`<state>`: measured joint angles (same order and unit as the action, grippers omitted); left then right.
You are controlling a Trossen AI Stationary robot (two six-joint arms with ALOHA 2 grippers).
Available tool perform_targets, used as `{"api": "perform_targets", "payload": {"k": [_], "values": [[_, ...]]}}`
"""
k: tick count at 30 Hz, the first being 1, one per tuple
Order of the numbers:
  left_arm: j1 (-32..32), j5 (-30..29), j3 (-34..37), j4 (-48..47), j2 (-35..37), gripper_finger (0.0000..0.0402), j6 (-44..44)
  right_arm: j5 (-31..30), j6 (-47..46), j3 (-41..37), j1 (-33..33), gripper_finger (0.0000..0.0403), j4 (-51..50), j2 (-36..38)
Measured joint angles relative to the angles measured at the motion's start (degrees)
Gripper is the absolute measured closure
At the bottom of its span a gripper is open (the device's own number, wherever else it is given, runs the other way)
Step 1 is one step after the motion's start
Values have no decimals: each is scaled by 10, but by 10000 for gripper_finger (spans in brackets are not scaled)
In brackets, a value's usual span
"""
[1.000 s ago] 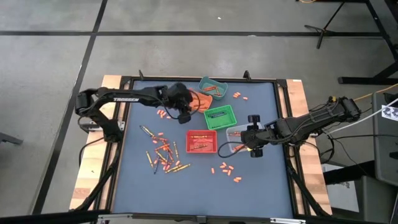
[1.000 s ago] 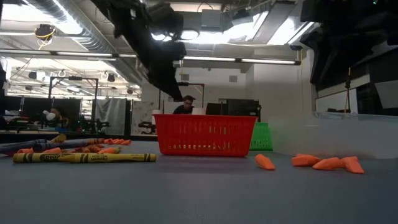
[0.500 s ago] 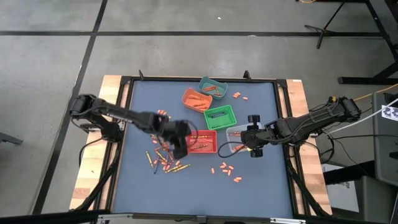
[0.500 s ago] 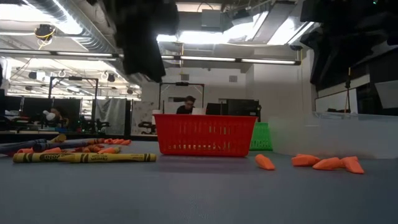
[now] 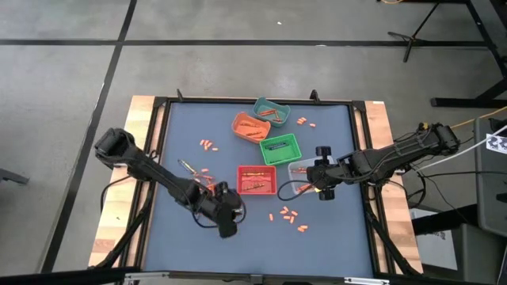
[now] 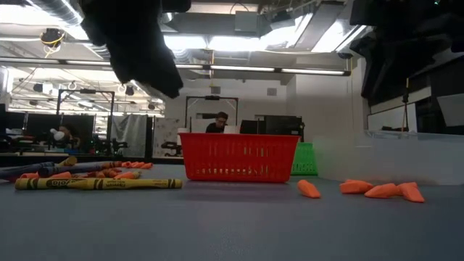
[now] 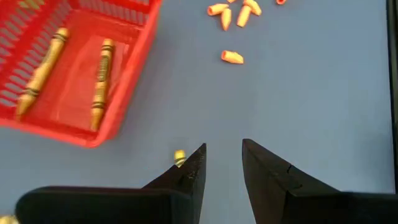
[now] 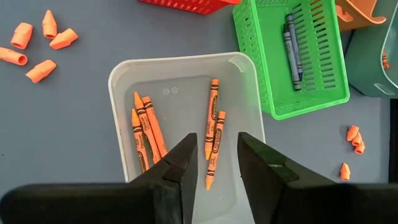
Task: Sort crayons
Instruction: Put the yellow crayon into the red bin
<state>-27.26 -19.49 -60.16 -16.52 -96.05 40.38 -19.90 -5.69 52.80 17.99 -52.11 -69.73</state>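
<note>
**Left gripper over the loose crayon pile, right gripper above the clear tray**

At the table's (image 5: 317,237) 8 o'clock side, the left arm reaches in from the wooden edge, and the left gripper (image 5: 227,227) hangs just to the 5 o'clock side of the scattered pile of loose crayons (image 5: 207,199). In the left wrist view its jaws stand apart with bare blue mat between them and nothing held; a small yellow crayon stub (image 7: 180,156) lies just beside one fingertip.

Toward the centre sits the red bin (image 5: 257,180), holding yellow-brown crayons (image 7: 99,84). At 1 o'clock from it is the green bin (image 5: 281,148), with dark crayons (image 8: 290,42) inside, and farther toward 11 o'clock are the orange bin (image 5: 250,127) and the teal bin (image 5: 271,112). Short orange crayon stubs (image 5: 289,216) lie on the mat at 5 o'clock from the red bin, and a few more (image 5: 208,144) at its 10 o'clock.

At 3 o'clock from the red bin is the clear tray (image 8: 124,81), holding several orange crayons (image 8: 211,121). The right gripper (image 5: 325,190) hovers over the tray's 4 o'clock edge, its arm coming in from the table's 3 o'clock side; its jaws are parted and grip nothing.

In the low view, a person (image 6: 217,122) sits far behind the red bin.
</note>
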Motion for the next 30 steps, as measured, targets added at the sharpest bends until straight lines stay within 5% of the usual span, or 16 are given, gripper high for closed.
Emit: {"api": "perform_targets", "payload": {"k": [12,30], "values": [[-3,-24,0,20,-87,314,1,0,0,0,0,290,1,0],[-2,-22,1,-1,-125,314,2,0,0,0,0,290,2,0]]}}
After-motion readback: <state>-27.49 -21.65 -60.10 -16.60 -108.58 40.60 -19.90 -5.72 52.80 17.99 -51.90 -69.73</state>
